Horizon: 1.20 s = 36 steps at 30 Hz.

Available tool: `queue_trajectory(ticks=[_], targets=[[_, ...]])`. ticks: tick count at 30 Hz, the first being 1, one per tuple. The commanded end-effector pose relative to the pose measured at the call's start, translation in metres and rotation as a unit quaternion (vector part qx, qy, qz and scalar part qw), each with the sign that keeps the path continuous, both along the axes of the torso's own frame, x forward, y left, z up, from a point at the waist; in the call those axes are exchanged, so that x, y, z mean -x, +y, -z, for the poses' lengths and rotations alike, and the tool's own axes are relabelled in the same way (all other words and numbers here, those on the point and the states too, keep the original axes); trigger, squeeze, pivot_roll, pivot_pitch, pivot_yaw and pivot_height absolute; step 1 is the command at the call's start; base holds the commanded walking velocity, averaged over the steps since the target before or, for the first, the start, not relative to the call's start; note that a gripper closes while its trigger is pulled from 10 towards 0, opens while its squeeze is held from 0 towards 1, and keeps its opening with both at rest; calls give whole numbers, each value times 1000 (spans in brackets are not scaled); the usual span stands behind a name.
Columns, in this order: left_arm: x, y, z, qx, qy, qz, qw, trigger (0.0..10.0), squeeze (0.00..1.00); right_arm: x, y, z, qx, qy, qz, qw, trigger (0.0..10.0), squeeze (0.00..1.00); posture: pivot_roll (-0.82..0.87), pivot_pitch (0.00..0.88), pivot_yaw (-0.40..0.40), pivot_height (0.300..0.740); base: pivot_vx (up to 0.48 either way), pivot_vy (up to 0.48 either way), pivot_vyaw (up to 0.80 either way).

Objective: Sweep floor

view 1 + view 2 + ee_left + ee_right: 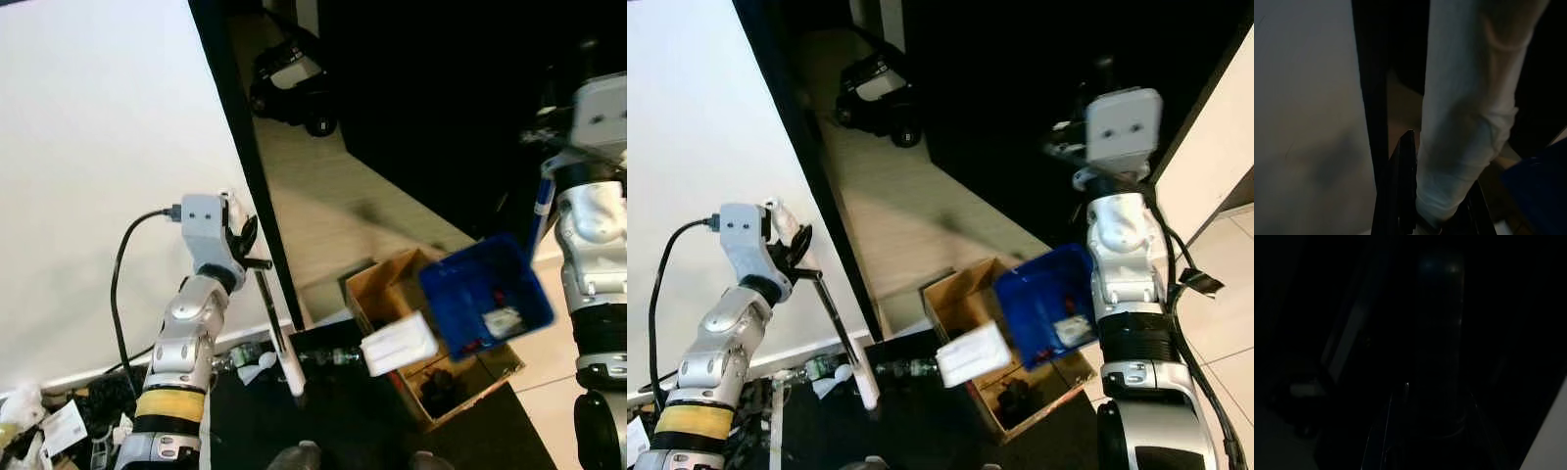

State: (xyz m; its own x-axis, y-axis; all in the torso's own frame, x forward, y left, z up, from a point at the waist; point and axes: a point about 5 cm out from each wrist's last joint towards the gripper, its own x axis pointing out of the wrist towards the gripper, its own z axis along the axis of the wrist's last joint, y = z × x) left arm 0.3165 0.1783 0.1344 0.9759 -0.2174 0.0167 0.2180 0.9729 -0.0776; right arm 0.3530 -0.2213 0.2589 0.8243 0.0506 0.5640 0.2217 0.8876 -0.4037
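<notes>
My left gripper (pixel 240 237) is raised beside the white wall and shut on the white grip (pixel 1459 127) of a broom. The broom's thin dark rod (pixel 274 323) slants down to a pale tip at the floor. On the other side, my right gripper (pixel 1070 147) is held high against the dark background, shut on the thin blue handle (pixel 538 211) of a blue dustpan (pixel 485 294). The dustpan hangs tilted over an open cardboard box (pixel 384 284). It holds a white scrap and red bits. A white flat piece (pixel 397 343) is just off its lower edge, above the box.
A black wheeled toy car (pixel 289 88) stands far up the strip of wooden floor. A black frame edge (pixel 250 166) divides the white wall from the floor. Bottles and clutter (pixel 59 421) lie at the lower left, beside a black mat (pixel 333 411).
</notes>
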Motion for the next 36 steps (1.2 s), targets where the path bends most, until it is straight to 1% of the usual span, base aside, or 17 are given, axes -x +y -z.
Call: queue_trajectory(ticks=[1,3,5,7,8,13,15,17,18,21,23,26,28,30,34,35,36], targets=[[2,8,-7,-14,-16,-8,1000,10000,0,2,8,-7,28,-29,-13,999,10000,0,102,102,63,740,0,0,0],[4,8,-6,-13,-13,-8,1000,10000,0,1,15,6,58,-16,-18,998,10000,0,102,104,64,740,0,0,0],[4,8,-6,-13,-13,-8,1000,10000,0,1,15,6,58,-16,-18,998,10000,0,102,104,64,740,0,0,0],[4,8,-6,-13,-12,-7,1000,10000,0,1,19,12,73,-13,-24,997,10000,0,99,108,66,740,0,0,0],[4,7,-6,-12,-12,-5,1000,10000,0,1,24,16,95,-15,-32,995,10000,0,98,109,68,740,0,0,0],[4,6,-6,-11,-12,-3,1000,10000,0,1,30,20,124,-17,-38,991,10000,0,93,111,68,740,0,0,0],[3,6,-7,-10,-12,-3,1000,10000,0,1,38,25,138,-15,-54,989,10000,0,90,112,68,740,0,0,0],[3,5,-6,-8,-12,-2,1000,10000,0,2,52,35,150,-5,-83,985,10000,0,85,110,68,740,0,0,0],[3,5,-6,-8,-12,-2,1000,10000,0,2,52,35,150,-5,-83,985,10000,0,85,110,68,740,0,0,0],[3,2,-5,-6,-11,-1,1000,10000,0,10,82,61,177,17,-144,974,10000,0,91,112,59,740,0,0,0],[4,1,-5,-5,-11,0,1000,10000,0,13,88,67,186,20,-155,970,10000,0,91,112,59,740,0,0,0],[5,0,-5,-3,-11,-1,1000,10000,0,13,89,69,178,20,-153,972,10000,0,96,116,54,740,0,0,0],[6,0,-4,-3,-10,-3,1000,10000,0,9,81,62,164,12,-131,978,10000,0,98,117,53,740,0,0,0],[6,0,-4,-3,-10,-3,1000,10000,0,9,81,62,164,12,-131,978,10000,0,98,117,53,740,0,0,0],[8,1,-3,-5,-7,-4,1000,10000,0,3,48,33,117,-17,-68,991,10000,0,94,117,55,740,0,0,0],[8,1,-3,-5,-7,-4,1000,10000,0,3,48,33,117,-17,-68,991,10000,0,94,117,55,740,0,0,0],[8,2,-2,-6,-5,-4,1000,10000,0,2,38,26,91,-23,-52,994,10000,0,91,118,56,740,0,0,0]])
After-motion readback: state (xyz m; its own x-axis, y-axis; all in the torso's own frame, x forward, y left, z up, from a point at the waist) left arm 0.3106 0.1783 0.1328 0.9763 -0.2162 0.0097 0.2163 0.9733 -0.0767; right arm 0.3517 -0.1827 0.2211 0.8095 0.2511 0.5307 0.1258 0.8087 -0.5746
